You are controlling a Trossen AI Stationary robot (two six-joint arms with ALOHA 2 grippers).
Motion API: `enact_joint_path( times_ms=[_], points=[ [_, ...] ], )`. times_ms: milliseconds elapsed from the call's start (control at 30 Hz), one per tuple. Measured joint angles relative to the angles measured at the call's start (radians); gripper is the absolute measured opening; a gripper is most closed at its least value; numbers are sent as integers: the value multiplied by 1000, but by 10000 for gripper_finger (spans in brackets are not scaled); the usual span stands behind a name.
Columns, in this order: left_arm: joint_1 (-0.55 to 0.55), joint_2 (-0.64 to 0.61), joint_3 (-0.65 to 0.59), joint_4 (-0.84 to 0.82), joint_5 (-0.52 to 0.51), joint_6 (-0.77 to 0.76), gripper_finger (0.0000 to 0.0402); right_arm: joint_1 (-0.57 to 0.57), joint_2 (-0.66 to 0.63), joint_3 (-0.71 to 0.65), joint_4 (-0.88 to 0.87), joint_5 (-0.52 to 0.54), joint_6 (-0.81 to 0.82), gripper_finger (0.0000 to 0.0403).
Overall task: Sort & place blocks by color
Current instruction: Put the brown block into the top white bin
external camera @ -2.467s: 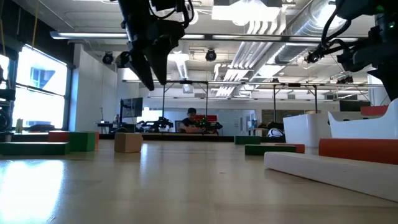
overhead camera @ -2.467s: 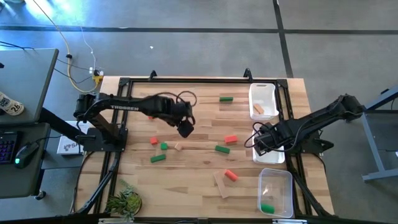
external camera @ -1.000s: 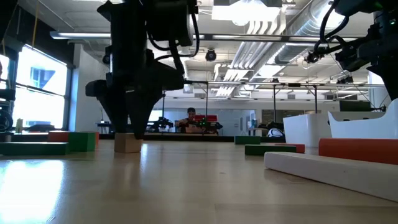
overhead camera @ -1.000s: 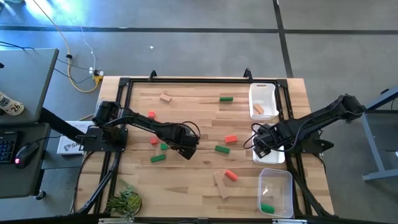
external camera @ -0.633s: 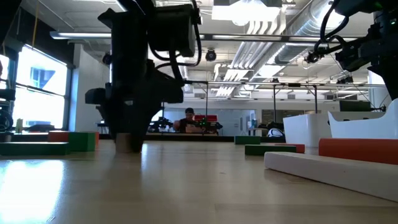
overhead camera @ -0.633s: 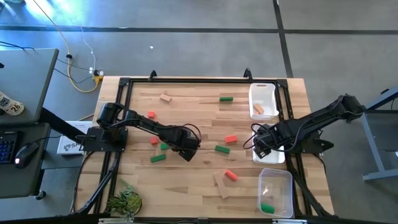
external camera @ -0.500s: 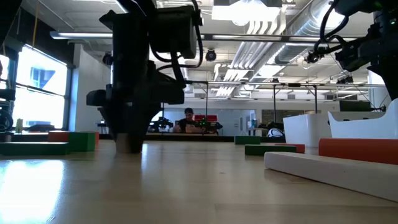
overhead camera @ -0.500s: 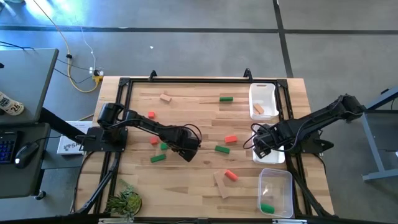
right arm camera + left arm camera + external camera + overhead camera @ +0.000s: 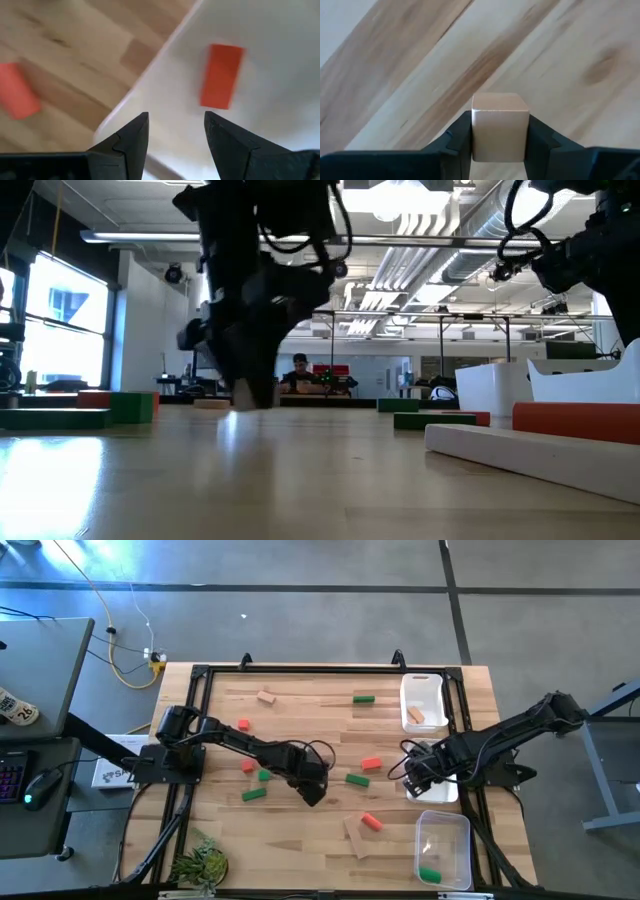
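The left arm is reaching from its base at the table's left edge toward the table's middle, its links stretching low and nearly straight. The left gripper point(image 9: 313, 790) is pointing down close above the wood, and its two dark fingers point(image 9: 457, 142) are pressing against opposite faces of a tan cube point(image 9: 499, 126), holding it clear between them. The right arm is extending from the right edge inward, elbow bending, wrist turning down. The right gripper point(image 9: 413, 776) is hanging above the table's right side, its fingers point(image 9: 131, 137) standing apart with nothing between them.
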Motion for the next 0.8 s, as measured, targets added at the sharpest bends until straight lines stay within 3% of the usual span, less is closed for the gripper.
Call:
enact_joint_path(
  times_ms=[300,500,800],
  points=[
    [106,0,76,62,141,213,100,1,-84,0,197,-5,75,179],
    [214,-1,113,108,266,324,100,2,-170,0,313,108,93,179],
    [370,-1,126,331,573,371,100,2,-210,0,596,310,-133,179]
  ],
)
